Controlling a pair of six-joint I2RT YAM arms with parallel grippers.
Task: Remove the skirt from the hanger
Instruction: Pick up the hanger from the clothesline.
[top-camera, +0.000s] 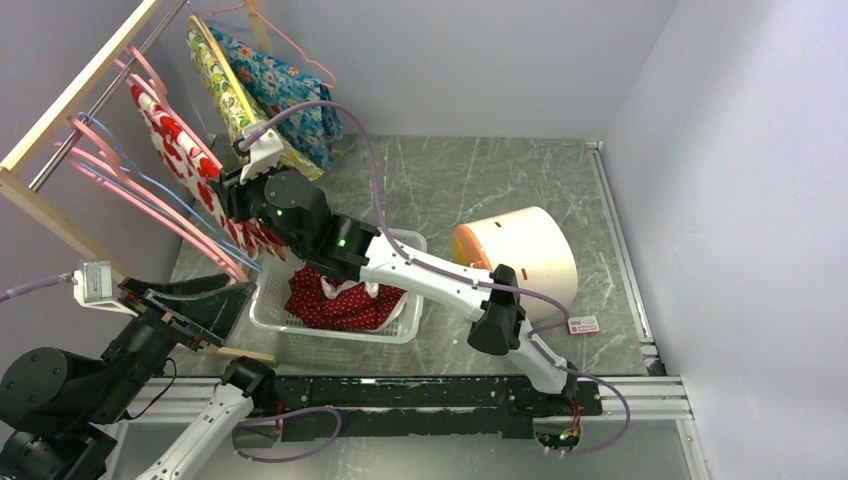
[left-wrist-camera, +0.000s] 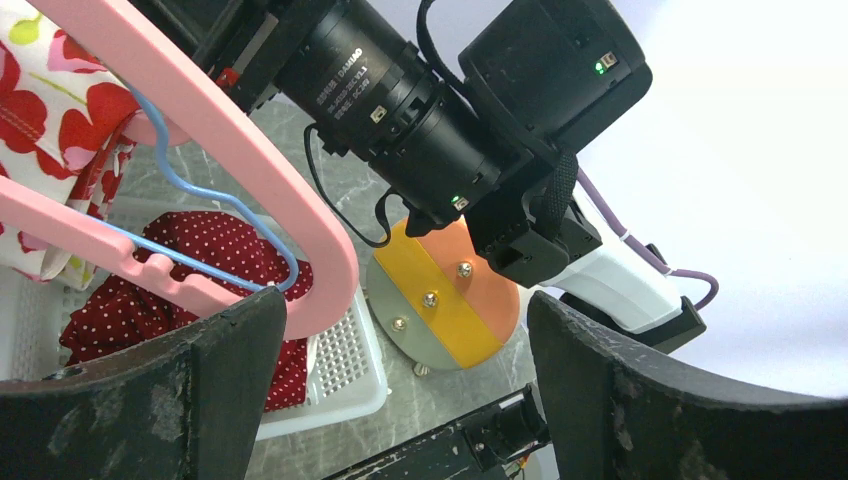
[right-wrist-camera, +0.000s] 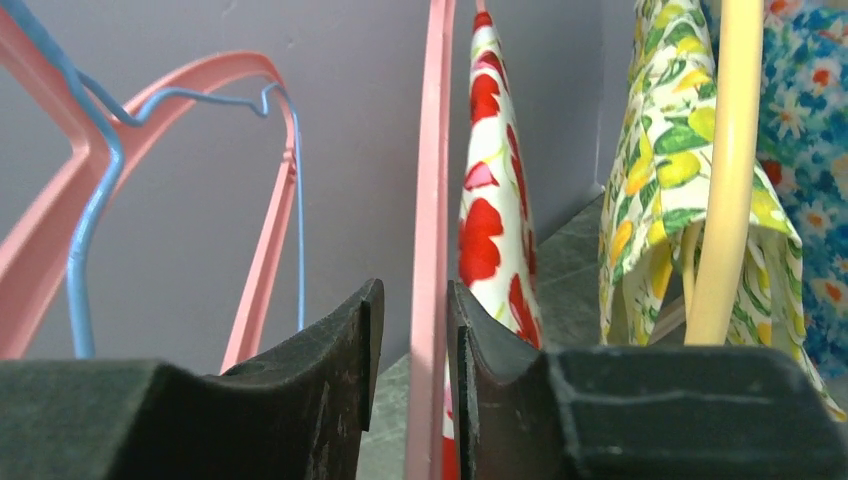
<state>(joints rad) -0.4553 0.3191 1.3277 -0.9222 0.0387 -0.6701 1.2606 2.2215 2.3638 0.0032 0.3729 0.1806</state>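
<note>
The right gripper (right-wrist-camera: 415, 300), nearly closed, straddles the pink hanger (right-wrist-camera: 432, 150), red-flowered skirt (right-wrist-camera: 492, 200) at its three o'clock; left gripper (left-wrist-camera: 405, 310) gapes wide, empty.

We see open floor at the back and right, around the cream tub (top-camera: 530, 255) lying on its side. At the rack (top-camera: 62, 103) room is tight: the pink hanger (right-wrist-camera: 430, 200) fills the slot between the right gripper's (right-wrist-camera: 415, 300) fingers, the red-flowered skirt (right-wrist-camera: 490, 220) just beside it, a blue wire hanger (right-wrist-camera: 78, 300) on the other side. The right arm (top-camera: 420, 272) bars the way over the basket (top-camera: 340, 333). A second pink hanger (left-wrist-camera: 220, 125) crosses before the left gripper's (left-wrist-camera: 405, 305) wide-apart jaws.
</note>
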